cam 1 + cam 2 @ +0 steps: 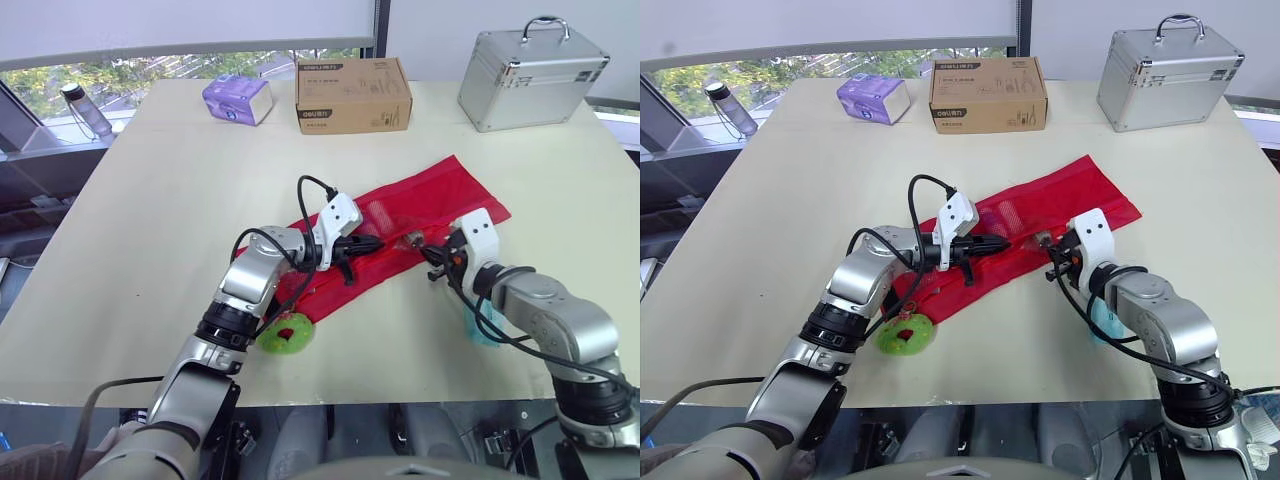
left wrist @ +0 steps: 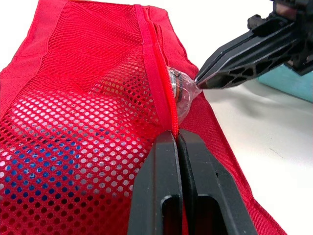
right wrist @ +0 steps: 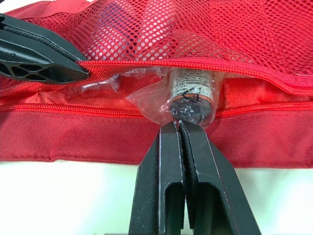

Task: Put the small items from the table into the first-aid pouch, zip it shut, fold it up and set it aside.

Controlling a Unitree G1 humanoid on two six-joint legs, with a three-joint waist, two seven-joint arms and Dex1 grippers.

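The red mesh first-aid pouch (image 1: 430,200) lies unfolded at mid-frame on the table (image 1: 160,200). My left gripper (image 2: 175,139) is pinched tight on the zipper edge (image 2: 159,73) of its pocket. My right gripper (image 3: 178,126) is clamped on a clear-wrapped roll (image 3: 190,88) lying halfway inside the opening. A green item (image 1: 286,335) sits at the pouch's lower-left end.
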